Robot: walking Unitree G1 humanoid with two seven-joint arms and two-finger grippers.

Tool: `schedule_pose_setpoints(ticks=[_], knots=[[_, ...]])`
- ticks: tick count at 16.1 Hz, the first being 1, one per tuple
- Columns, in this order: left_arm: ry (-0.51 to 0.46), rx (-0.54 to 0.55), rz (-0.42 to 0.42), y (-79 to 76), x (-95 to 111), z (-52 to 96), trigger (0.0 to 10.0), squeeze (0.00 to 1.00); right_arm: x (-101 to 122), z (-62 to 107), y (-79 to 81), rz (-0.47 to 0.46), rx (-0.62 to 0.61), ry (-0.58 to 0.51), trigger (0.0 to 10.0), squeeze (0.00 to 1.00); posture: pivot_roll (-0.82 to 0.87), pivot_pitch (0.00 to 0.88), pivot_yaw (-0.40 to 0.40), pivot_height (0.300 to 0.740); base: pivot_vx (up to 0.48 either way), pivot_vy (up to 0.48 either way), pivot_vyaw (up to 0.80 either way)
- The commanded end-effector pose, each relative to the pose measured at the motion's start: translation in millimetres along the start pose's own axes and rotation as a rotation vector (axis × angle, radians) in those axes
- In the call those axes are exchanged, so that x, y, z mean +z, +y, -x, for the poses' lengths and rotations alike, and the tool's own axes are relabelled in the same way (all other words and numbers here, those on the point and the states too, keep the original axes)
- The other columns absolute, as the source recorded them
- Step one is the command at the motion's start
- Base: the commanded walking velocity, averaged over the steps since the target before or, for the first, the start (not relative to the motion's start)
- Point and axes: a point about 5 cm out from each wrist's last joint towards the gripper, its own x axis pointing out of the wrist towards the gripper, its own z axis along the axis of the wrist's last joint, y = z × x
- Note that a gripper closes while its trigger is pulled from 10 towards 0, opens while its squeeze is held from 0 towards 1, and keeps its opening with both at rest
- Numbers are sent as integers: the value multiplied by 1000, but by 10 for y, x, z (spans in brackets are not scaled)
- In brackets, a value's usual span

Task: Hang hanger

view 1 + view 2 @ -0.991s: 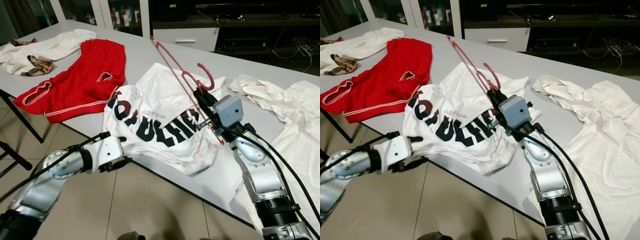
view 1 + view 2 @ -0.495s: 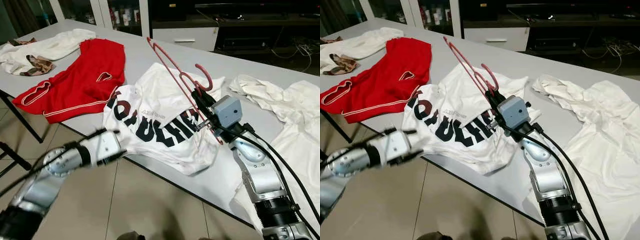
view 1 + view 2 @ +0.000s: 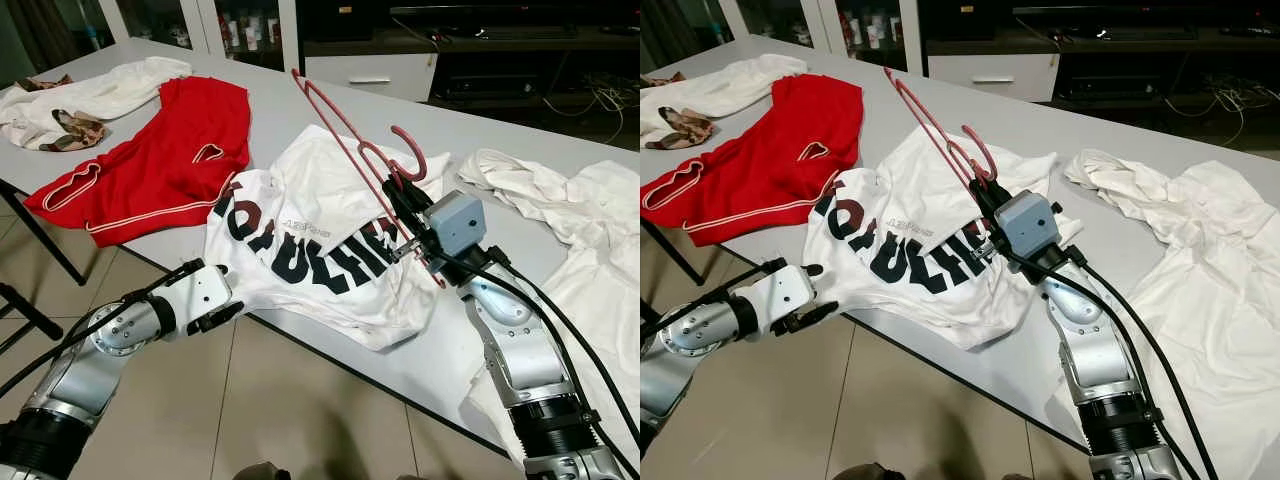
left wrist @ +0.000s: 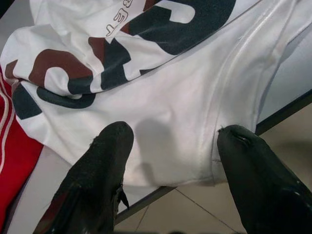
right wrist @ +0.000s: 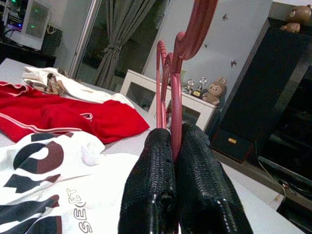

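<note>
A red plastic hanger (image 3: 352,150) is held up above the table, my right gripper (image 3: 398,197) shut on it just below its hook. In the right wrist view the hanger (image 5: 176,73) rises from between the two black fingers (image 5: 151,185). Under it lies a white T-shirt with dark lettering (image 3: 310,240), its hem hanging over the table's front edge. My left gripper (image 3: 222,295) is open, low at that edge, beside the shirt's hem. The left wrist view shows the hem (image 4: 161,126) between the spread fingers (image 4: 105,165), untouched.
A red garment (image 3: 160,160) lies on the grey table (image 3: 290,110) at the left, with white and patterned clothes (image 3: 80,100) beyond it. More white clothing (image 3: 570,210) covers the table's right end. A black table leg (image 3: 40,240) stands at the left over tiled floor.
My left gripper has shifted a little along the table's front edge near the shirt's hem. The right gripper stayed in place, still holding the hanger.
</note>
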Motion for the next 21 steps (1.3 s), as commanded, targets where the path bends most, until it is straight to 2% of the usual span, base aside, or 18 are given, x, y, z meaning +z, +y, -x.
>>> schedule_pose_setpoints(ticks=[1,4,5,6,9,12,15,17,21], knots=[[-8,3,0,6,4,-13,10000,0,33,-18,2,-2,-2,-8,10000,0,-44,0,50,736,0,0,0],[-1,-42,25,-72,-40,-47,10000,0,42,-31,11,-2,1,-13,10000,0,-42,0,49,736,0,0,0],[3,-41,36,-83,-45,-57,3020,0,42,-31,8,-2,0,-12,10000,0,-42,0,49,736,0,0,0],[-12,-39,62,-89,-26,-73,0,0,39,-27,2,0,-2,-10,10000,0,-42,0,49,736,0,0,0],[-24,-99,84,-144,-20,-78,0,0,32,-11,-6,2,-6,-5,10000,0,-47,0,51,736,0,0,0],[-53,-111,97,-142,3,-69,0,0,39,-4,-29,8,-3,-4,10000,0,-49,0,56,736,0,0,0],[-111,-89,95,-63,69,-55,0,0,65,69,-248,64,39,16,10000,0,-52,0,60,736,0,0,0],[-146,-53,108,26,109,-47,0,0,143,203,-420,116,176,49,10000,0,-58,0,62,736,0,0,0],[-183,-25,130,107,142,-52,0,0,165,464,-624,228,337,162,10000,0,-72,0,65,736,0,0,0]])
